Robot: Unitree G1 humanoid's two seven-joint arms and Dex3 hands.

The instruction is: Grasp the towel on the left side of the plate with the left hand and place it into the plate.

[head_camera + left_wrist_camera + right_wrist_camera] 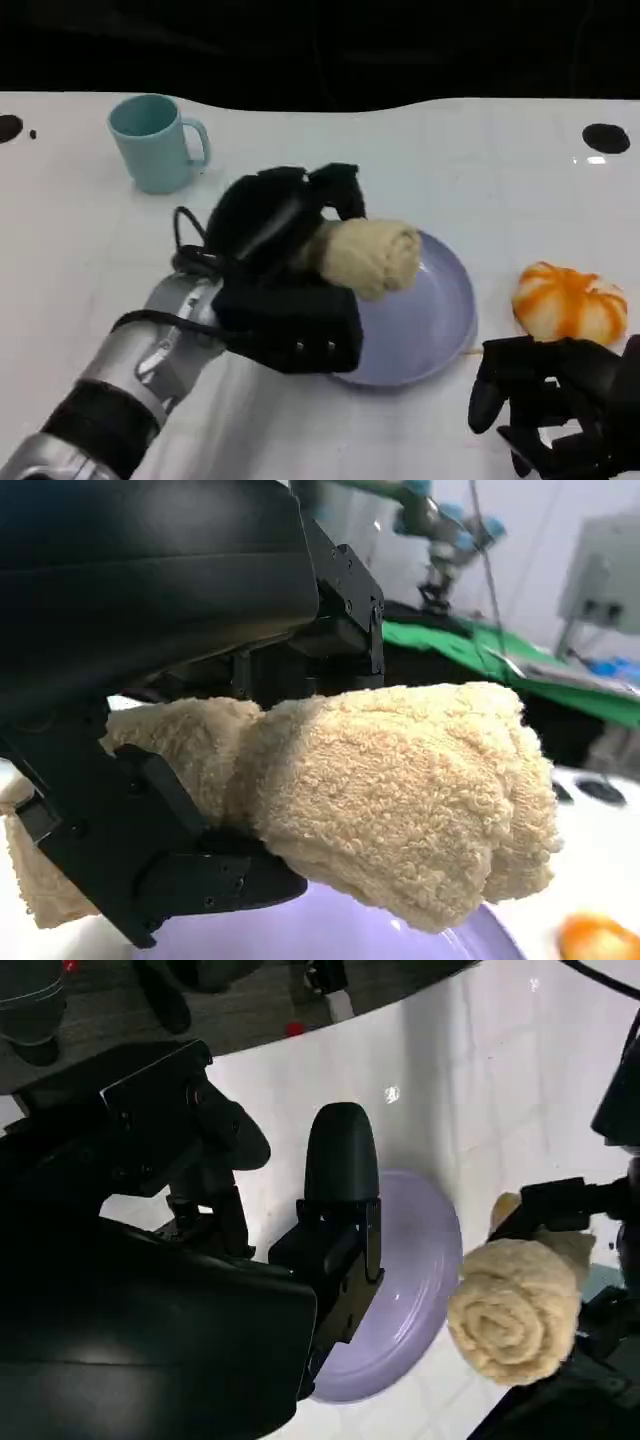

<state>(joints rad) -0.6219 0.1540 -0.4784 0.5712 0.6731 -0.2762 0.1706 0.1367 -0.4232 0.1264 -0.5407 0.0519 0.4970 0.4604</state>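
My left hand [275,225] is clamped on the rolled towel [372,255], carrying it above the left part of the plate [440,320], its free end pointing right over the dish. I judge the release comes next: I want to bring the roll lower and nearer the plate's middle before I let the fingers part, so it doesn't tumble off the rim onto the worktop [400,150]. My right hand [555,395] waits near right, empty, fingers loosely apart.

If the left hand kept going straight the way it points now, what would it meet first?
Probably nothing on the table soon: the left hand holds the towel above the plate and points across it. Depth is unclear.
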